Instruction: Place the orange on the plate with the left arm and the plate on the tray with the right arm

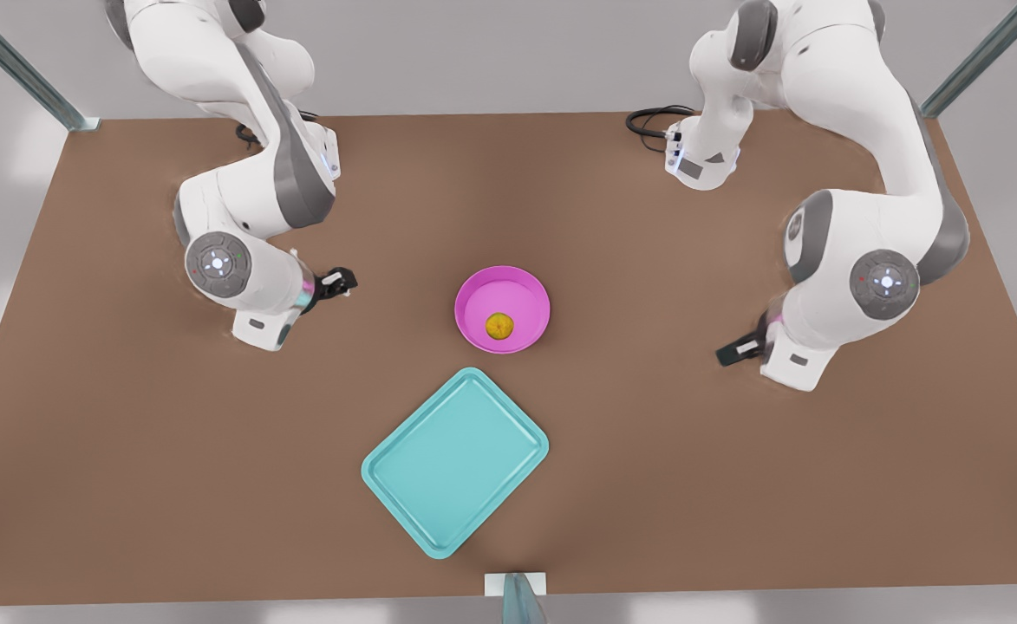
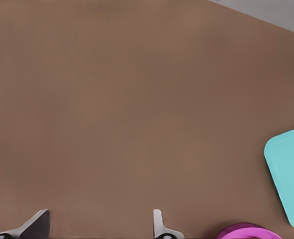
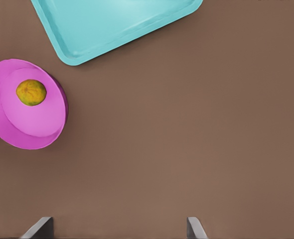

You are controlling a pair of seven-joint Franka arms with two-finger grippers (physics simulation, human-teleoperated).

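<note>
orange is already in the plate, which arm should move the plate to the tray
Left. Its open left gripper faces the plate holding the orange, and its wrist view takes in part of the plate and of the tray. The right gripper, also open, waits opposite.

The desk [image 1: 127, 451] looks matt brown, the plate [image 1: 502, 286] glossy pink like plastic, the tray [image 1: 421, 485] smooth teal plastic, the orange [image 1: 499, 326] bumpy and mottled
</note>
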